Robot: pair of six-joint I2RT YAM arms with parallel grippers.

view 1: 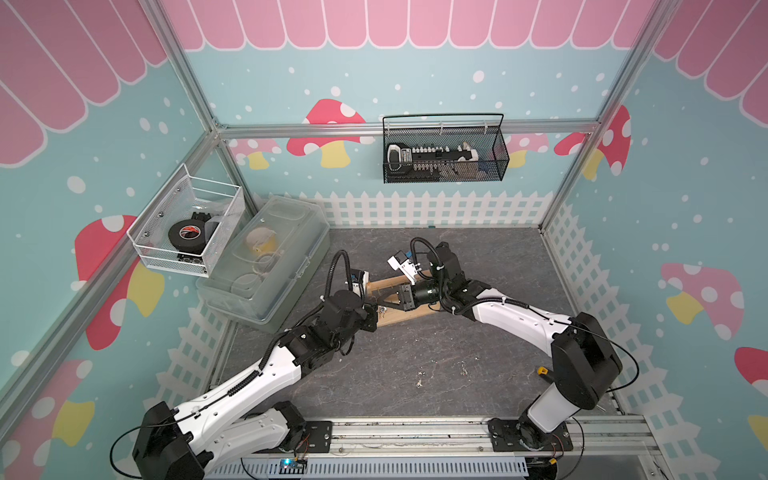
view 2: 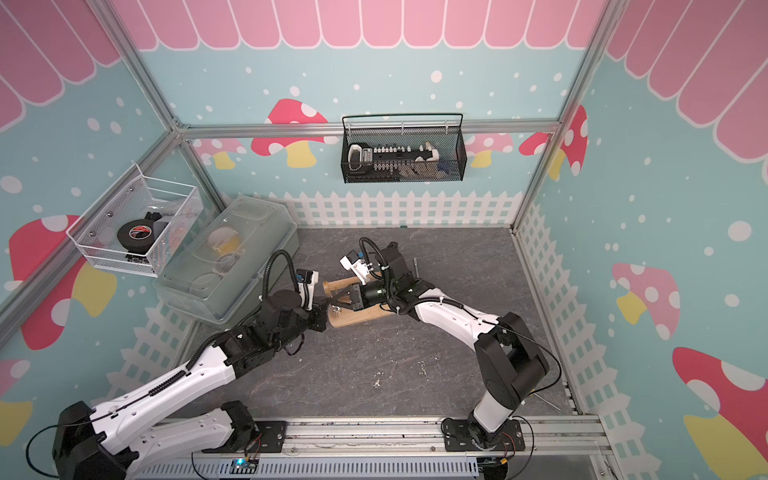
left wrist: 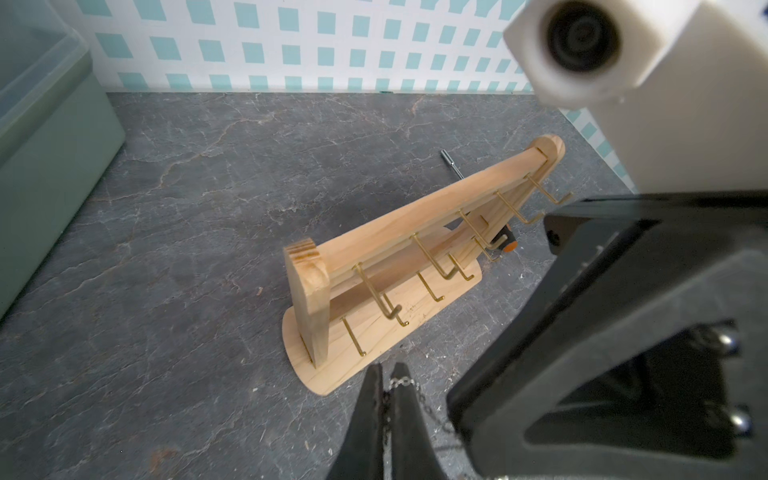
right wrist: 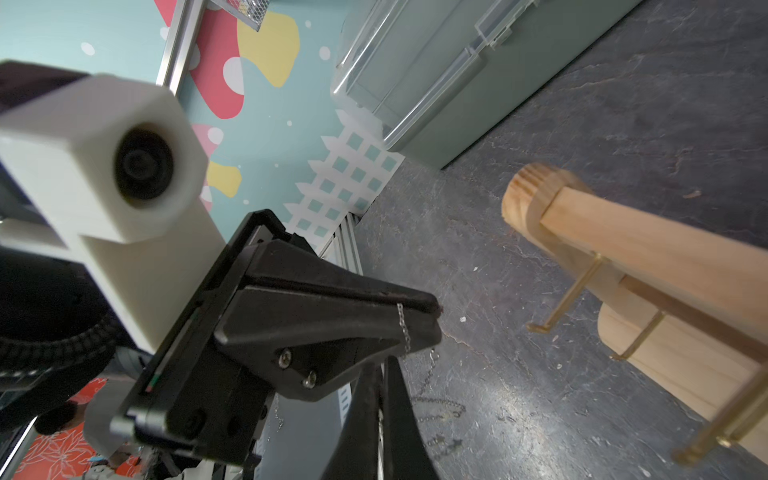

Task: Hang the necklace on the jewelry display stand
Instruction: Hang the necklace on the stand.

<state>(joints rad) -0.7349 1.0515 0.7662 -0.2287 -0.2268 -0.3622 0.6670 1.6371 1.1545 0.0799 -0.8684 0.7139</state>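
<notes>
The jewelry display stand [view 1: 392, 318] [view 2: 353, 316] is light wood and stands mid-table, with gold pegs [left wrist: 432, 266] in rows along its crossbar. Both grippers meet at its left end, well above the base. The necklace [left wrist: 402, 380] is a thin silver chain. My left gripper [left wrist: 388, 370] [view 1: 375, 311] is shut on it, and the chain drapes over one finger and runs toward the right arm's black jaw housing. My right gripper [right wrist: 380, 365] [view 1: 381, 304] is also shut on the chain. Slack [right wrist: 434, 409] dangles below both grippers, level with the lowest peg [right wrist: 561, 307].
A clear lidded plastic box [view 1: 270, 257] sits close to the left of the stand. A white mesh basket [view 1: 187, 228] hangs on the left wall and a black one [view 1: 444, 153] on the back wall. A small metal tool [left wrist: 452, 163] lies behind the stand.
</notes>
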